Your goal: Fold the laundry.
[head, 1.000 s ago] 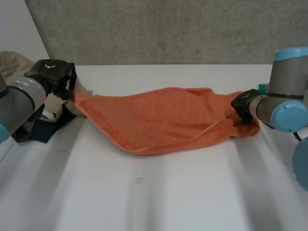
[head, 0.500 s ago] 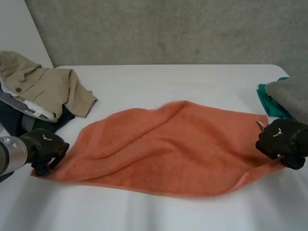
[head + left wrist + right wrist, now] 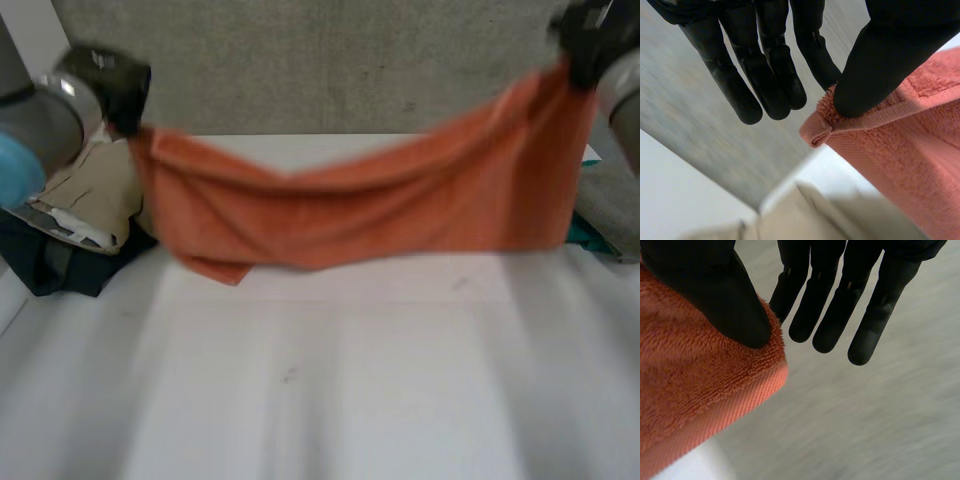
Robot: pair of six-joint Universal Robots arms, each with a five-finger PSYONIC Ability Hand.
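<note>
An orange towel (image 3: 350,205) hangs stretched in the air above the white table (image 3: 330,380), sagging in the middle, its lower edge near the table. My left hand (image 3: 115,85) holds its left top corner high up. In the left wrist view the thumb (image 3: 880,70) pinches that corner (image 3: 822,127) against a finger. My right hand (image 3: 590,35) holds the right top corner, higher than the left one. In the right wrist view the thumb (image 3: 725,300) presses the towel's corner (image 3: 715,385) against a finger, and the other fingers (image 3: 840,305) stay straight.
A heap of clothes lies at the table's left edge: a beige garment (image 3: 90,190) over dark cloth (image 3: 55,265). At the right edge sit a grey cloth (image 3: 612,200) and a teal one (image 3: 585,232). A concrete wall (image 3: 330,70) stands behind the table.
Both hands have risen from the table's front, lifting the towel off the table by its two corners. The towel now hangs spread between them instead of lying flat.
</note>
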